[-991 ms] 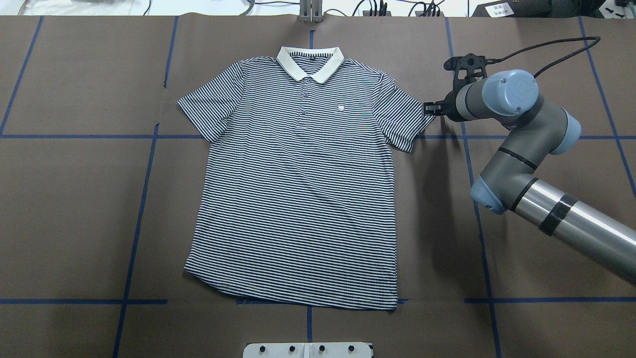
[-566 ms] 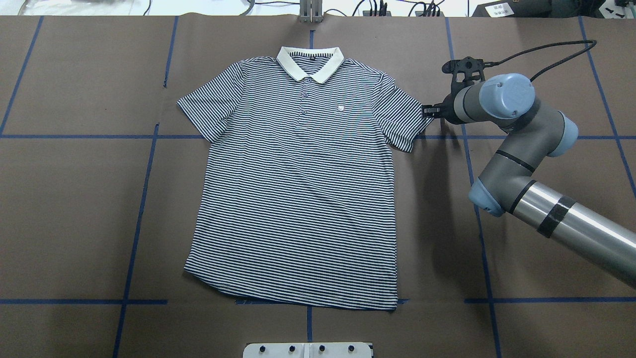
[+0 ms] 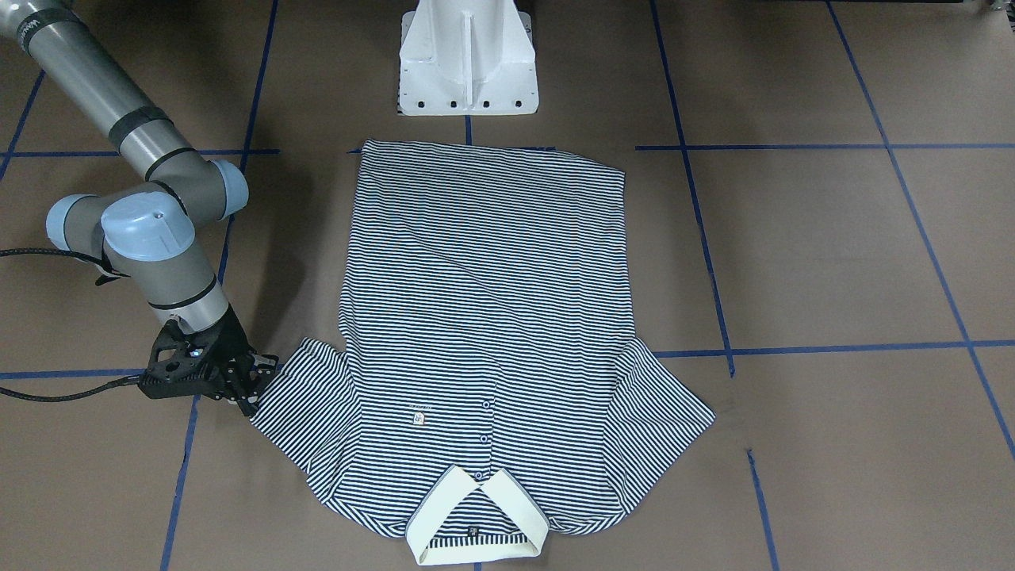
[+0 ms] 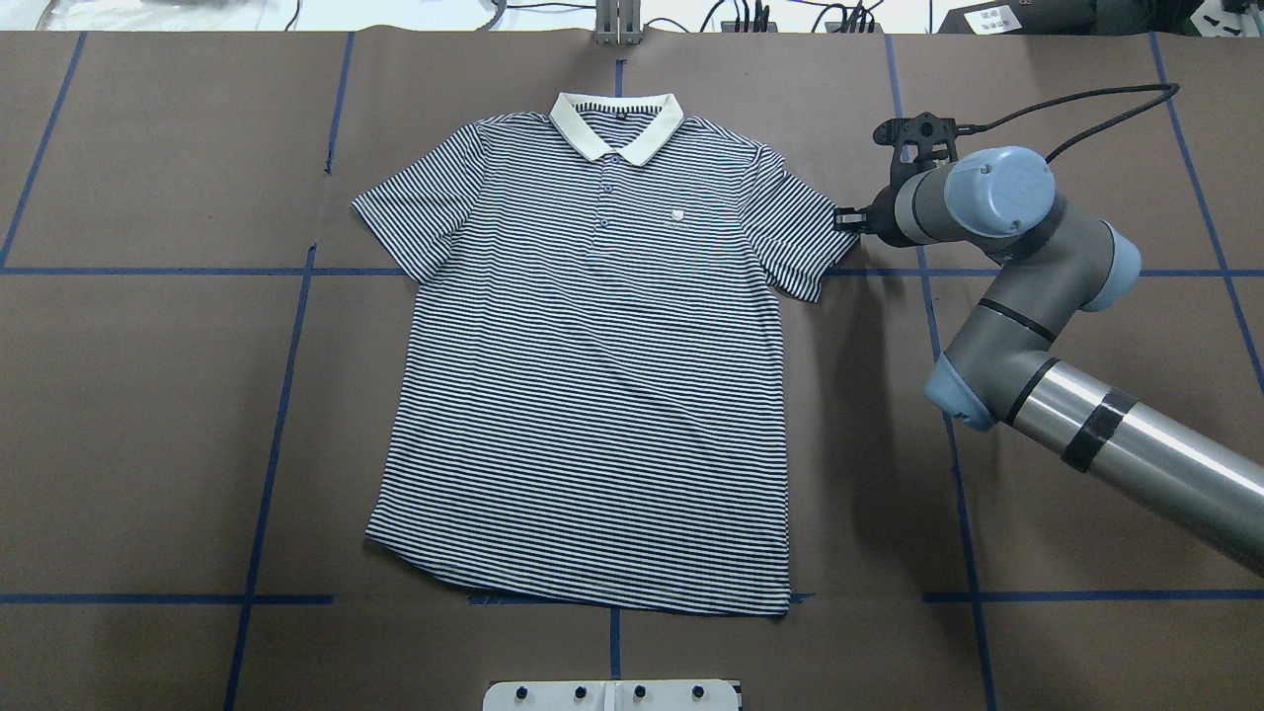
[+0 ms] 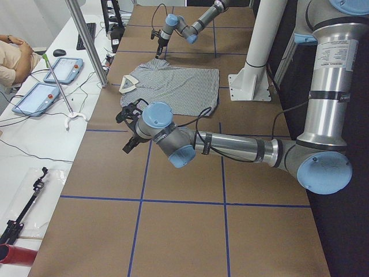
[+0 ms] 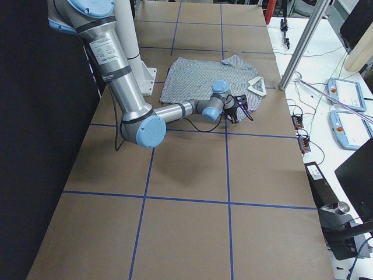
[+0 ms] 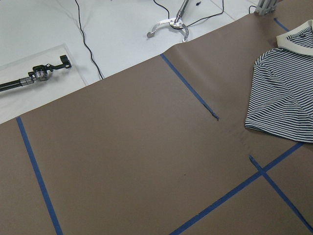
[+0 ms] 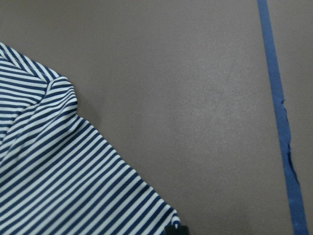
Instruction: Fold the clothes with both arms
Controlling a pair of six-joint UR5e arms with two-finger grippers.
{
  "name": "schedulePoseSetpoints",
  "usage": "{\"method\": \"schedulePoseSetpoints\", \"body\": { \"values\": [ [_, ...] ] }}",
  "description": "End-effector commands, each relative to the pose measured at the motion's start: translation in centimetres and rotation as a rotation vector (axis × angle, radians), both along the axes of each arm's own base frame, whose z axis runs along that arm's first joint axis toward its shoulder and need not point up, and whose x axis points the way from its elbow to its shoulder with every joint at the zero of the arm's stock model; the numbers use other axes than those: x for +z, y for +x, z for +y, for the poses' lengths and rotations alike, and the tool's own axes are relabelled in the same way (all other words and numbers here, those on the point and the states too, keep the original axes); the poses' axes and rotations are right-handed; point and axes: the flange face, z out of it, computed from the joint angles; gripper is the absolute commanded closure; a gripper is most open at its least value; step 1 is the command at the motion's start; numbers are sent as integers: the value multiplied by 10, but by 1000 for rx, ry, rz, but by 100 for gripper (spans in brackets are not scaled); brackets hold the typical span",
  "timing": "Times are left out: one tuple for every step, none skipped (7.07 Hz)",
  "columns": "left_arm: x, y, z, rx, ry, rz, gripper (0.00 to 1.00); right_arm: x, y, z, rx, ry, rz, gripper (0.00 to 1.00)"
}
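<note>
Overhead exterior: striped polo shirt spread flat, nothing folded yet.
On the brown table (image 4: 148, 395) I see the polo shirt (image 4: 592, 395) face-up, so every fold is left to do. My right gripper (image 4: 847, 219) sits at its sleeve (image 4: 805, 232) hem and the left gripper (image 5: 130, 131) hovers well apart. The left pincer is open, the right one shut.

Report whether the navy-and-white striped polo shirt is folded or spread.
Spread flat: the navy-and-white striped polo shirt lies face up on the brown table, both sleeves out, cream collar showing, no fold.
</note>
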Motion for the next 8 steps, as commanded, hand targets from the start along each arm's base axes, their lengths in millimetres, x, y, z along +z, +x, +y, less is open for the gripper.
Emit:
{"method": "schedulePoseSetpoints", "body": {
  "values": [
    [0, 1, 0, 2, 0, 1, 0, -28, 4, 1, 19, 8, -3, 100],
    [0, 1, 0, 2, 0, 1, 0, -68, 4, -3, 41, -11, 37, 100],
    [0, 1, 0, 2, 0, 1, 0, -110, -4, -4, 66, -41, 59, 100],
    [0, 1, 0, 2, 0, 1, 0, -153, -46, 7, 112, -55, 67, 100],
    [0, 1, 0, 2, 0, 1, 0, -194, -72, 10, 184, -51, 47, 100],
    [0, 1, 0, 2, -1, 1, 0, -219, -109, 15, 209, -85, 28, 100],
    [0, 1, 0, 2, -1, 1, 0, -236, -141, 16, 263, -60, 42, 100],
    [0, 1, 0, 2, -1, 1, 0, -237, -161, 15, 284, -63, 60, 100]
  ]
}}
